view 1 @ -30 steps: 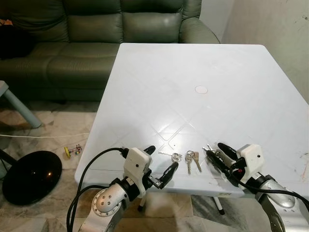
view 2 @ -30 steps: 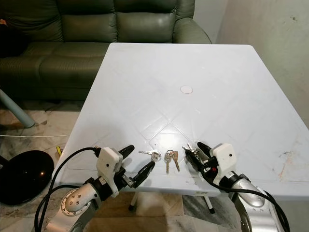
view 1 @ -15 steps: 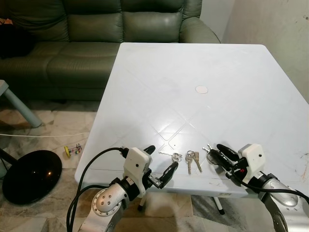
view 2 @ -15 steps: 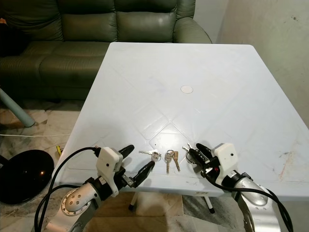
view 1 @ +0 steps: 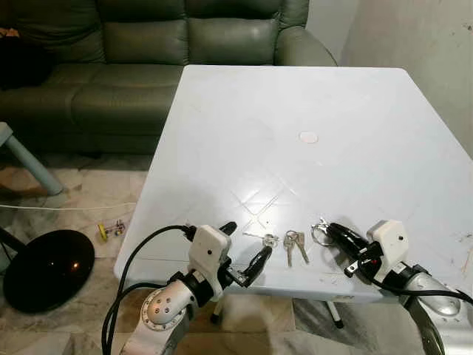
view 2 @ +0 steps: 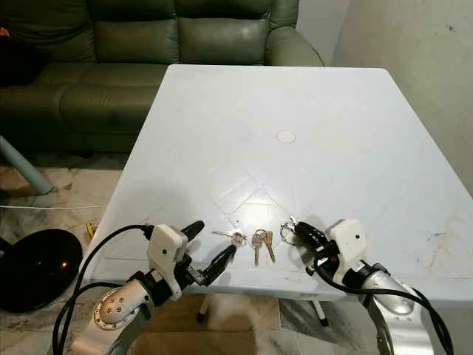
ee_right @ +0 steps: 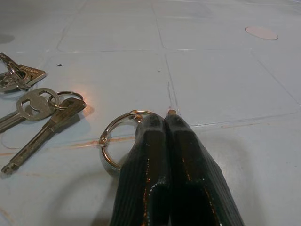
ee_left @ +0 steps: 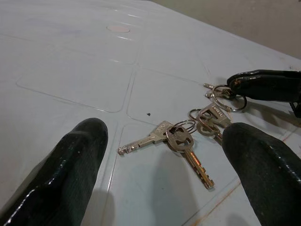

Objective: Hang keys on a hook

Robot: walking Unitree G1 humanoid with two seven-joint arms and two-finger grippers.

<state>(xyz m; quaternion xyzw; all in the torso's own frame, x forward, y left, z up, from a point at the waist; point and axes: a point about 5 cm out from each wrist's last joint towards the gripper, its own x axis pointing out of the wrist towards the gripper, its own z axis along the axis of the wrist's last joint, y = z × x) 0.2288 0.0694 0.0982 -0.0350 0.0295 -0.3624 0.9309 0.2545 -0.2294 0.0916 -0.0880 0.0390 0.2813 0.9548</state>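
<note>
Several silver keys lie near the front edge of the white table [view 1: 295, 96]. Two keys on a ring [view 1: 267, 239] and a small bunch [view 1: 294, 241] lie side by side. Just right of them is a third key ring [view 1: 320, 231], and my right gripper [view 1: 332, 228] is shut on it, low on the table. The right wrist view shows the two black fingers [ee_right: 162, 136] pressed together on the ring [ee_right: 115, 134], with the other keys [ee_right: 37, 101] beside. My left gripper [view 1: 245, 244] stands open at the table's front edge, just short of the keys [ee_left: 181, 139].
A green leather sofa [view 1: 148, 44] stands behind the table. A small round white cap [view 1: 308, 137] sits at mid-table. On the floor to the left are a black round base [view 1: 44, 270] and a small object [view 1: 111, 231]. A wall [view 1: 429, 37] runs along the right.
My right gripper's fingers have shut together on the rightmost key ring. The left gripper and the other keys have stayed put.
</note>
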